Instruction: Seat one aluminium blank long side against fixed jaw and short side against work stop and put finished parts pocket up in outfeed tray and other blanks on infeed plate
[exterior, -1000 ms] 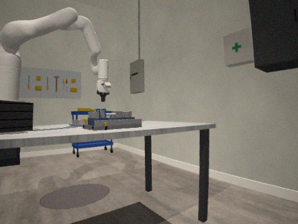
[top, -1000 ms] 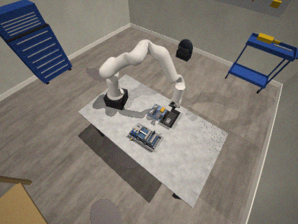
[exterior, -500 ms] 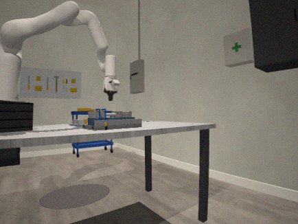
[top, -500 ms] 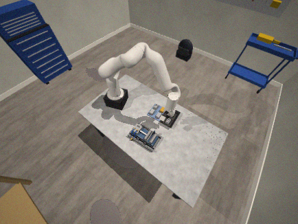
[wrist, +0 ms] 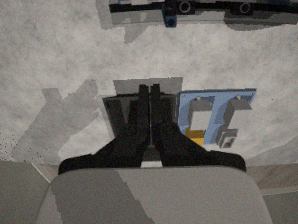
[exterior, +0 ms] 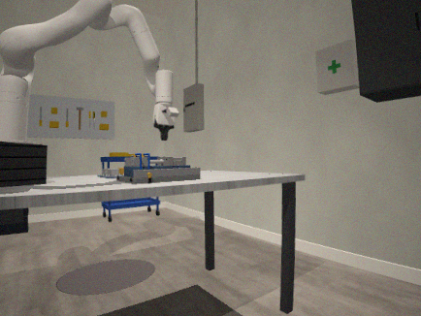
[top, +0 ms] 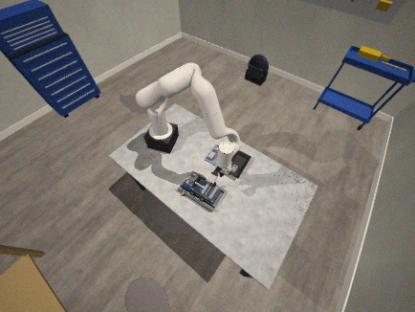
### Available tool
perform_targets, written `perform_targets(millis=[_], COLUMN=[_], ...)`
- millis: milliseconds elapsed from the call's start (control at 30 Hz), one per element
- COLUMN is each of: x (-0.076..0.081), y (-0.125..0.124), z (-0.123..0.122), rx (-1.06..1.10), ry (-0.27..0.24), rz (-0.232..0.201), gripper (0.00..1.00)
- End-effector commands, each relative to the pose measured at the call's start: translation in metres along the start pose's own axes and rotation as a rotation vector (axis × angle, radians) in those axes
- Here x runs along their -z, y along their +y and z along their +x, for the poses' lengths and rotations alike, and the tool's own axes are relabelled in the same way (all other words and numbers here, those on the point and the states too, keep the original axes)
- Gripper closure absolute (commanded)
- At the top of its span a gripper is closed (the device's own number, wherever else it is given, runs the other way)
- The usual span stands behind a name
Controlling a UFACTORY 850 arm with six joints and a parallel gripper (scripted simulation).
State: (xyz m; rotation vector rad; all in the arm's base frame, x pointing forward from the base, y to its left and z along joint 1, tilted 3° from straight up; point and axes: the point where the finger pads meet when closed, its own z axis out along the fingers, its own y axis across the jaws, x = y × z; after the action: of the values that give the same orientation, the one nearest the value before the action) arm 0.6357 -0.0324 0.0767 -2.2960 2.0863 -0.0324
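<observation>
In the top view, a blue drawer cabinet is leaning into the upper left corner, and the white six-joint arm is rising from its black square base on the pale grey table top. The arm is reaching right and down to the black two-finger gripper, which is hanging in the air with its fingers pressed together on nothing. Just below it the blue and grey vise is sitting on the table. Beside the wrist, the light blue infeed plate is lying to the left and the dark outfeed tray to the right. From the wrist view, a small yellow brass blank is resting on the plate, and the aluminium blanks are in sight beside it.
</observation>
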Motion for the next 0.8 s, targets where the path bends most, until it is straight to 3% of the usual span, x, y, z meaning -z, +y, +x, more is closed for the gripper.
perform_targets(millis=[0, 167, 767], x=[0.001, 0.002, 0.002], y=[0.012, 0.026, 0.026], z=[0.04, 0.075, 0.076], rx=[0.001, 0.0, 0.0], ry=[-0.004, -0.004, -0.004], rz=[0.004, 0.005, 0.005], gripper=[1.0, 1.0, 1.0])
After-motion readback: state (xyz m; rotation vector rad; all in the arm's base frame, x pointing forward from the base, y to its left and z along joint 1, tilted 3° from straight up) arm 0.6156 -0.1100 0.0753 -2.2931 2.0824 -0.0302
